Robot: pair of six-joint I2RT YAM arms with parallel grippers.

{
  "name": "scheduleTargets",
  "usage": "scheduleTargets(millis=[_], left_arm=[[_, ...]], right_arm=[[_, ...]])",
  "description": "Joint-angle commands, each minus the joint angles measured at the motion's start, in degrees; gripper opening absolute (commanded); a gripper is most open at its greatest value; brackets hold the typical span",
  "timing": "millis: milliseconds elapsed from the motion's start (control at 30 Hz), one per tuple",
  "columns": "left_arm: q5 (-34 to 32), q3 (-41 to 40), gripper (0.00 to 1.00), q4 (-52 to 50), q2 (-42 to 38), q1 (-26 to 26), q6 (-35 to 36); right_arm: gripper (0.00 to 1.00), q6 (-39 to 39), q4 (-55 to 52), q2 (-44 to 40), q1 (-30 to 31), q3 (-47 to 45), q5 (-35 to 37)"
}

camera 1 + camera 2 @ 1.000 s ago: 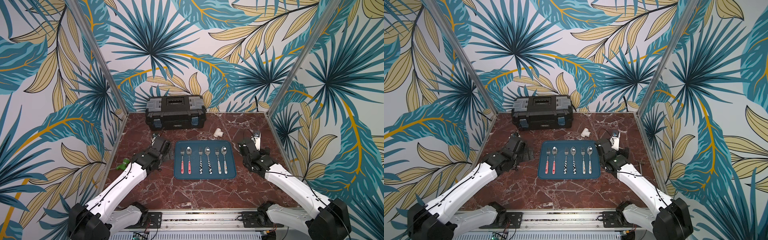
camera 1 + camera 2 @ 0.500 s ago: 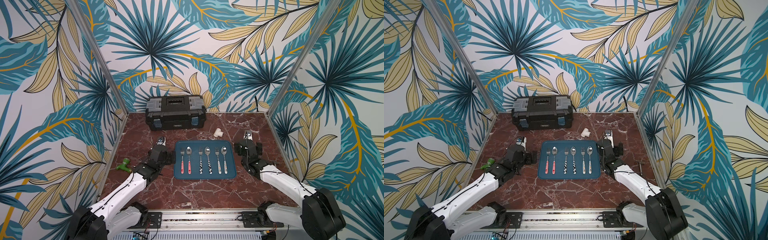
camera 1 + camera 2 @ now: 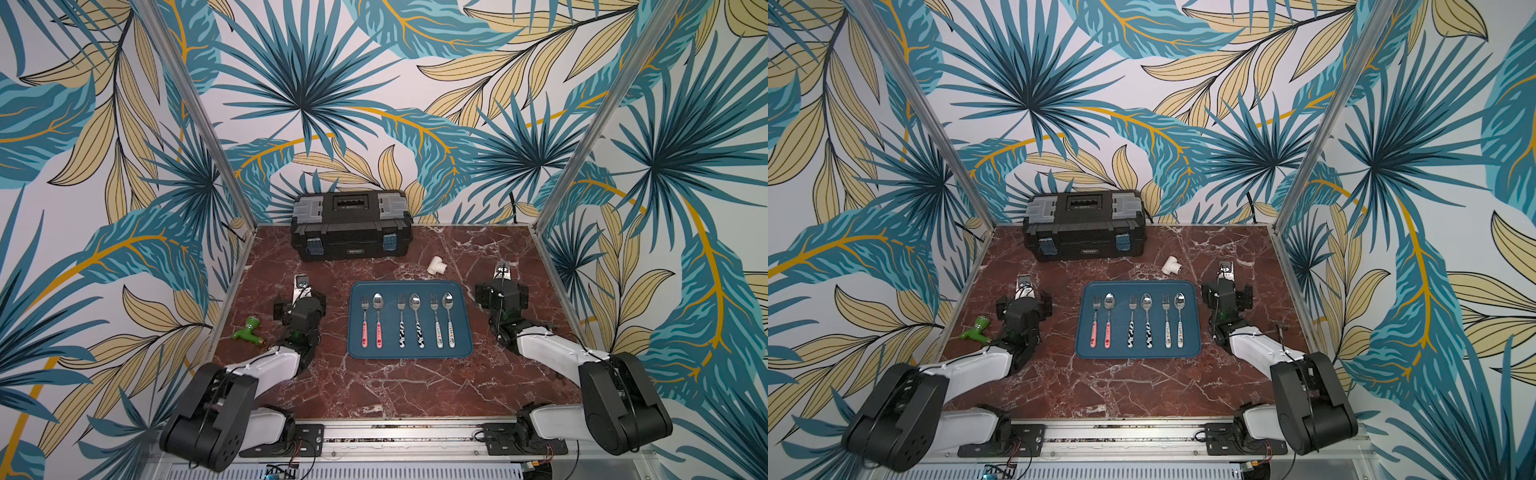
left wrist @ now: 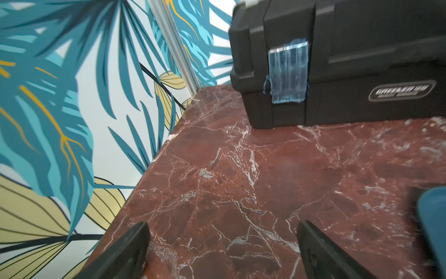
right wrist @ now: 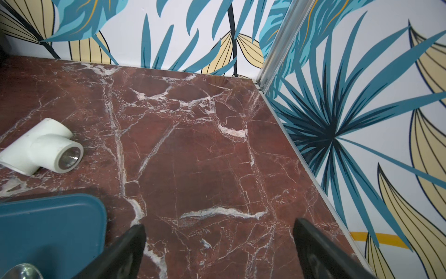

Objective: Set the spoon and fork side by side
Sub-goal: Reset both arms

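Right wrist: bare marble [image 5: 205,157] beside tray [image 5: 48,224]

I'm counting six pieces of patterned-handled steel cutlery at the centre of the frame: three forks [image 3: 365,319], [image 3: 401,319], [image 3: 436,319] and three spoons [image 3: 378,318], [image 3: 417,318], [image 3: 449,318]. One dark blue rectangular plastic tray [image 3: 355,349]. One black plastic toolbox [image 3: 351,226], upper centre. One white plastic pipe tee [image 3: 436,265]. One green plastic tap fitting [image 3: 247,329], left.
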Motion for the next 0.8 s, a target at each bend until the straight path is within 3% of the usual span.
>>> scheduleTargets(millis=[0, 67, 200, 267, 633, 700, 767], left_arm=[[7.5, 2.5, 1.0, 10.5, 4.7, 1.4, 6.2], [9.0, 2.1, 1.0, 13.9, 7.2, 4.3, 3.6], [20.2, 1.8, 1.0, 11.1, 6.9, 11.1, -2.2], [19.9, -0.3, 1.0, 16.9, 8.7, 10.9, -1.9], [21.3, 0.5, 1.0, 14.8, 8.3, 9.9, -0.1], [23.4, 0.9, 1.0, 14.0, 8.3, 9.6, 1.1], [23.5, 1.0, 1.0, 13.8, 8.3, 9.6, 1.2]], right_arm=[[0.99, 1.3, 6.7, -0.4, -0.9, -3.0, -1.1], [1.0, 0.9, 8.3, -0.8, -1.7, -4.1, -1.4], [0.99, 1.0, 11.0, -0.9, -3.7, -5.7, -2.5], [1.0, 0.8, 13.5, -0.4, -4.6, -6.6, -3.8], [1.0, 2.9, 5.7, 2.2, -9.4, -1.9, -12.8], [1.0, 3.1, 14.8, 2.8, -9.4, -6.1, -16.2], [1.0, 3.5, 30.1, 7.8, -9.4, -12.1, -14.6]])
